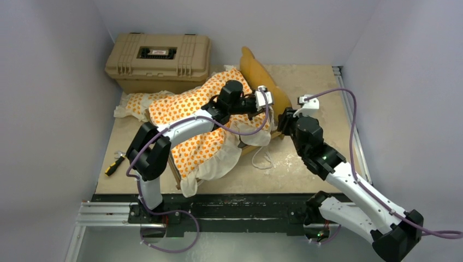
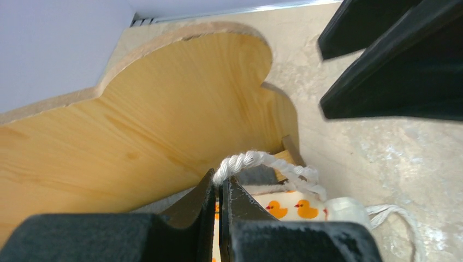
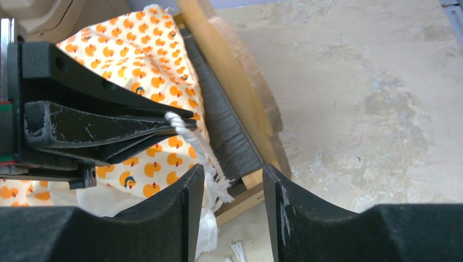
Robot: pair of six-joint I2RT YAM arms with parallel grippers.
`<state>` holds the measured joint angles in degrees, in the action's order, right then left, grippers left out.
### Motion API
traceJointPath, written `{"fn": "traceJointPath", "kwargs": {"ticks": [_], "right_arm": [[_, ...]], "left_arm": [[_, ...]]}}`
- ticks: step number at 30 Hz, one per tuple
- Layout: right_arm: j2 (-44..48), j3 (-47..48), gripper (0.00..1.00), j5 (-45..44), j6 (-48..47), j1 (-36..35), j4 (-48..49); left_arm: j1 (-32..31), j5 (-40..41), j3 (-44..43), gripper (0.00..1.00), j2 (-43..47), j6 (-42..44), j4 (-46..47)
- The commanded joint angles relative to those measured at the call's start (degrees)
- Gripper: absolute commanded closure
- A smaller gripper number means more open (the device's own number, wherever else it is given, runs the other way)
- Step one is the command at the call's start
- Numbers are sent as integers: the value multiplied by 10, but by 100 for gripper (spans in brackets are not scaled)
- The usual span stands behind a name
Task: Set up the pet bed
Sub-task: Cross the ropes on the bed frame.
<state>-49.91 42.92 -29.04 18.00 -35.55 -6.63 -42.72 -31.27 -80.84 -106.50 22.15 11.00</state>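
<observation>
The pet bed's light-wood frame lies tilted, its scalloped headboard [image 1: 261, 73] [image 2: 164, 109] at the right. The orange duck-print cushion [image 1: 199, 128] [image 3: 136, 49] with white ruffle is draped over the frame and its grey base [image 3: 224, 125]. My left gripper [image 1: 267, 106] [image 2: 220, 183] is shut on a white twisted cord [image 2: 248, 160] [image 3: 183, 123] that comes from the cushion's corner, close to the headboard. My right gripper [image 1: 285, 121] [image 3: 233, 180] is open just right of it, its fingers either side of the cord's frayed end and the frame's corner, holding nothing.
A tan plastic hard case [image 1: 158, 57] stands at the back left. A yellow-and-black hand tool [image 1: 114, 164] lies near the table's left edge. A loose white cord [image 1: 262, 159] trails on the table in front of the bed. More ruffled duck-print fabric [image 1: 134, 102] spreads left.
</observation>
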Motion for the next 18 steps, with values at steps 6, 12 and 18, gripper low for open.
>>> {"fn": "traceJointPath", "kwargs": {"ticks": [6,12,18], "right_arm": [[5,2,50,-58,75,4,-22],[-9,6,41,-94,144,7,-61],[-11,3,35,-78,207,20,-101]], "left_arm": [[-2,73,-30,100,0,46,-68],[-36,75,-43,100,-23,44,-70],[-46,118,-69,100,-44,36,-64]]}}
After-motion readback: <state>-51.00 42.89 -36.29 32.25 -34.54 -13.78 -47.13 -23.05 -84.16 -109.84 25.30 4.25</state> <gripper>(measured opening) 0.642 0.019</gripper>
